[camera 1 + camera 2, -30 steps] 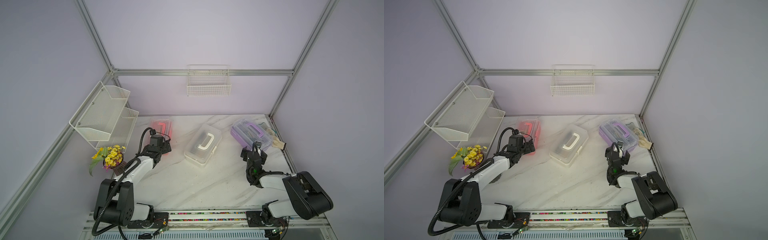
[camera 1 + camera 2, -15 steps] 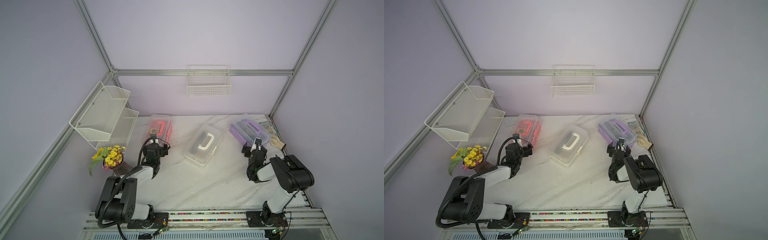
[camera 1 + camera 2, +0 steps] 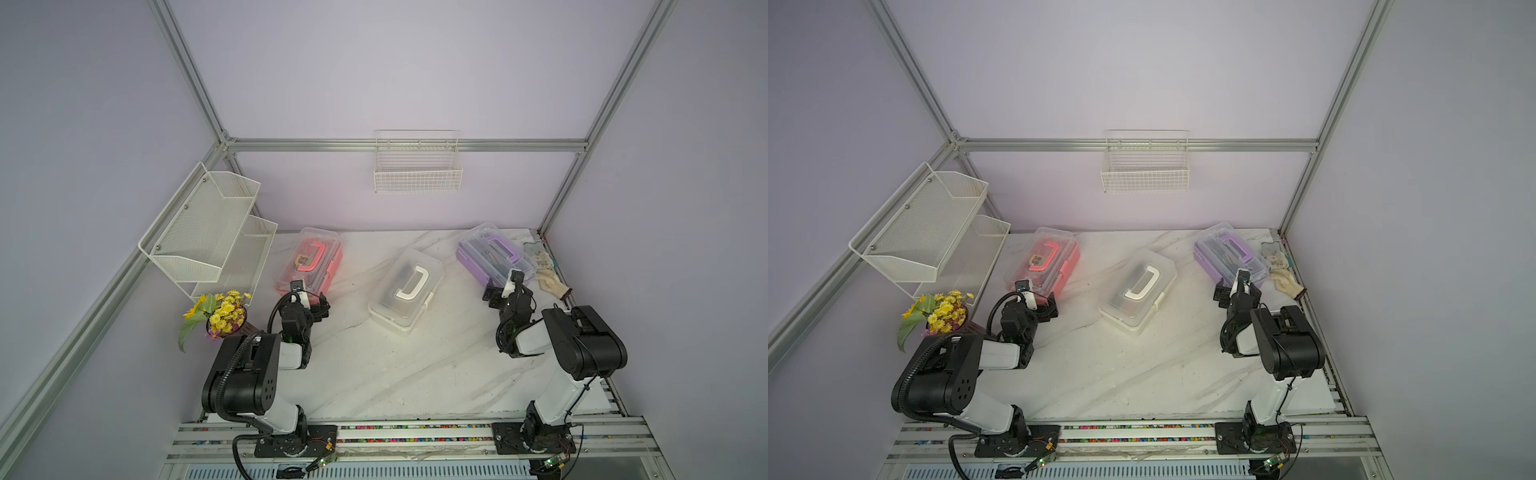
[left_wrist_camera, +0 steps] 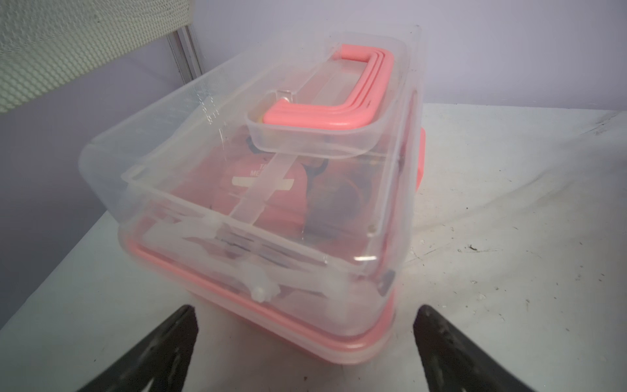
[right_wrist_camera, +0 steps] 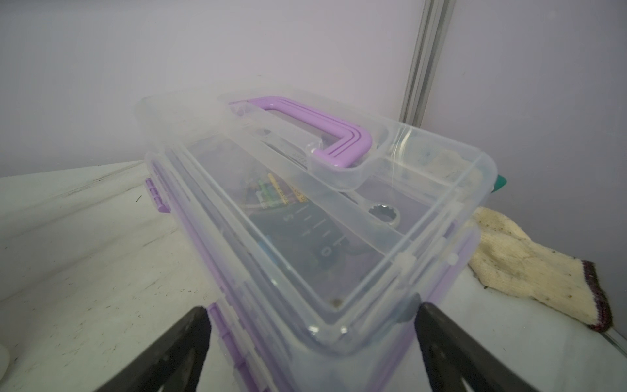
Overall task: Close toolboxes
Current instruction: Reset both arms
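Evidently, all three toolboxes are found resting on the marble table [image 3: 374,374], with nothing held.

1. The white toolbox [image 3: 405,286], seemingly the largest, is placed at the centre of the frame in both top views, turned at an angle. Its lid is down; a white latch [image 3: 430,297] is seen on its right-hand side.
2. The pink toolbox [image 3: 309,266] is located left of centre, beside the mesh shelf [image 3: 208,232]. Its clear lid is seated over the pink base.
3. The purple toolbox [image 3: 494,257] is located right of centre, with a soiled glove [image 3: 550,282] just beside it. A ring spanner [image 5: 383,212] and loose small parts are visible through the lid.
4. The left gripper [image 4: 305,317] is aimed at the near end of the pink toolbox, and the right gripper [image 5: 312,314] at the near end of the purple one. Both sets of jaws are spread wide and nothing is clamped.
5. Whether the pink side latch [image 4: 420,159] and the purple side latch [image 5: 157,195] are snapped home cannot be told.

Handling assessment: the cases are judged light and liable to slide on the smooth table if pushed sideways. The thin lids are judged stiff at the rim, flexible mid-panel, and slippery. Pressure is best applied downward on the lid rim or squarely on a latch tab, not on the handle recess.
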`<state>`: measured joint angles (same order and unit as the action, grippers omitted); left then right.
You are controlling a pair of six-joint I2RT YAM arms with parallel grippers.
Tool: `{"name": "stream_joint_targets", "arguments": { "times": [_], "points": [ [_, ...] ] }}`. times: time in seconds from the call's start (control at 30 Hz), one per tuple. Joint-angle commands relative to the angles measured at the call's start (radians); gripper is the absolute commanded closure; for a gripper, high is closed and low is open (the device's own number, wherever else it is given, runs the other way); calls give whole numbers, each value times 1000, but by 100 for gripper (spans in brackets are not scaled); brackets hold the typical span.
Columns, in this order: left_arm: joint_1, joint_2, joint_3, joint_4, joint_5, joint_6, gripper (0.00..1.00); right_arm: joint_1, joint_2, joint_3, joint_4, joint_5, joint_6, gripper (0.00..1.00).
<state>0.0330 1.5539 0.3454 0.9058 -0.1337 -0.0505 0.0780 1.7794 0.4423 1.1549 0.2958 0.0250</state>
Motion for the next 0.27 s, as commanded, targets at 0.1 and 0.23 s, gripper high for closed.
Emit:
{"name": "stream_joint_targets", "arguments": {
  "times": [0.1, 0.23],
  "points": [
    [7, 8, 19, 53, 21, 29, 0, -3, 8, 18, -42, -57, 22, 3],
    [8, 10, 29, 37, 20, 31, 0, -18, 3, 20, -54, -87, 29, 3]
  ]
}}
